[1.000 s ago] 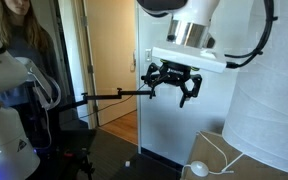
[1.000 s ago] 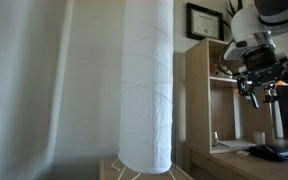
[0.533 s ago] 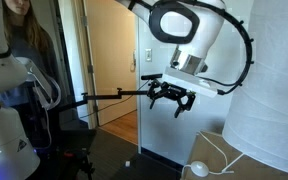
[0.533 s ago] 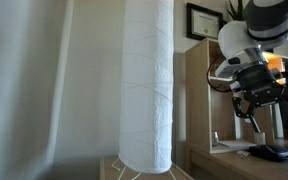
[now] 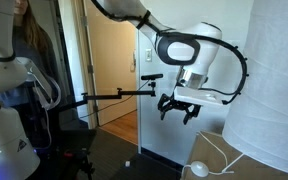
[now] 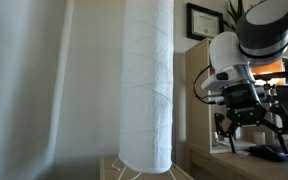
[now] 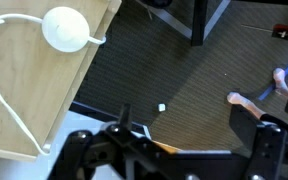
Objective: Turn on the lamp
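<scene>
The lamp's tall off-white fabric shade shows in both exterior views (image 5: 269,95) (image 6: 147,85). Its round white disc switch (image 5: 198,169) lies on a light wooden table with the white cord (image 5: 222,158) beside it. In the wrist view the switch (image 7: 66,27) sits at the top left, with the cord (image 7: 9,95) running off it. My gripper (image 5: 179,107) hangs in the air above and a little to the side of the switch. It is open and empty. It also shows in an exterior view (image 6: 250,129). Its black fingers fill the wrist view's bottom (image 7: 174,160).
The wooden table's edge (image 7: 89,75) drops to a dark carpet (image 7: 199,85). A person (image 5: 24,40) stands at the back by the base of my white robot arm (image 5: 9,110). A thin black arm with a small device (image 5: 119,95) reaches across. Wooden shelves (image 6: 206,100) stand behind my arm.
My gripper has come down and moved sideways toward the lamp and the switch. It stays open. The lamp and the switch have not moved.
</scene>
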Robot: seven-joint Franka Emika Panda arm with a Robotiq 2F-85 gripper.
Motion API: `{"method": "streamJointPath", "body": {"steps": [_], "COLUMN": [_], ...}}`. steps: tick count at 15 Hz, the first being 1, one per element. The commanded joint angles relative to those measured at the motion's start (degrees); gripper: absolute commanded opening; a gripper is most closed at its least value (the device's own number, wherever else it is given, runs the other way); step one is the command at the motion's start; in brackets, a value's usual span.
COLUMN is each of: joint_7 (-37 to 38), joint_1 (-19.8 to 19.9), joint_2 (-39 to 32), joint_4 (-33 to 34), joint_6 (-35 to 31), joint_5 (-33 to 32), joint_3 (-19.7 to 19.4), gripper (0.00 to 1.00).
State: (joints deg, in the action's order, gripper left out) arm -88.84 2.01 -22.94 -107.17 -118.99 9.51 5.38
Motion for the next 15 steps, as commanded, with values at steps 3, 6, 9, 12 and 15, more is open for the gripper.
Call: {"method": "streamJointPath", "body": {"steps": [3,6,9,12,15], "joint_7": [-0.5,-0.1,0.1,0.5,1.1], "joint_1": [-0.1,-0.2,-0.1,-0.2,-0.2], "joint_2": [-3.8,-6.5,-9.1,-12.3,-15.2], "joint_4": [2.1,4.5,7.2,10.2,13.1], "joint_6": [-6.7,-6.3,-4.7,-3.2,-1.4], "joint_5": [-3.3,-5.2,-6.7,-8.1,-8.9], "joint_3": [0.8,0.8,0.8,0.7,0.6], "gripper": [1.00,1.00,1.00,1.00,1.00]}}
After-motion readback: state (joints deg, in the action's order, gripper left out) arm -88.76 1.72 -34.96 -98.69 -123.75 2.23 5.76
